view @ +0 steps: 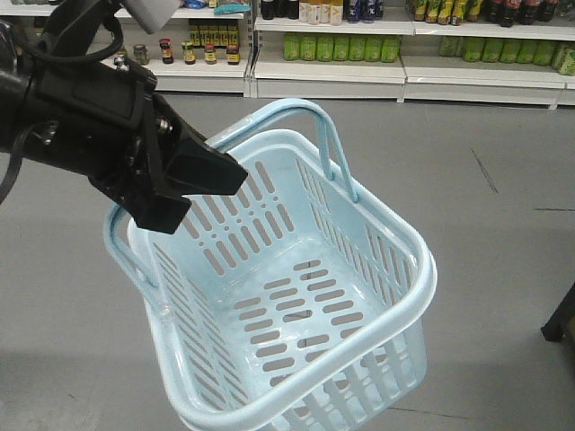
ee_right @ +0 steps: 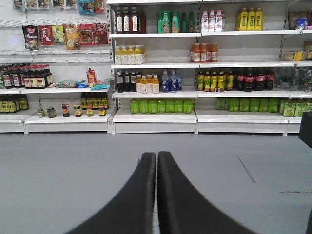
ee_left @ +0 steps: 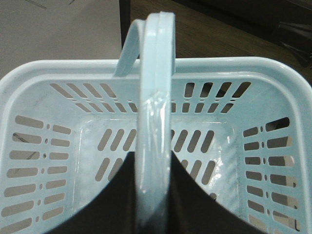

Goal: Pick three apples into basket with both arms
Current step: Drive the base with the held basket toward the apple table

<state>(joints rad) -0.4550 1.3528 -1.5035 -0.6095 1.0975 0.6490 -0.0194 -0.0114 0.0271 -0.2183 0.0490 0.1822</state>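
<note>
The pale blue basket (view: 409, 305) hangs tilted above the grey floor, and its slotted inside is empty. My left gripper (view: 202, 197) comes in from the upper left and is shut on one loop handle (ee_left: 156, 73) of the basket (ee_left: 234, 63). In the left wrist view that handle runs straight up between the black fingers of my left gripper (ee_left: 154, 161). My right gripper (ee_right: 156, 156) is shut on nothing and points over bare floor toward the shelves. It does not show in the front view. No apples are in view.
Store shelves (ee_right: 156, 114) stocked with bottles and jars line the far wall (view: 359, 72). Grey floor (view: 485, 180) stretches between them and me. A dark object (view: 561, 314) pokes in at the right edge of the front view.
</note>
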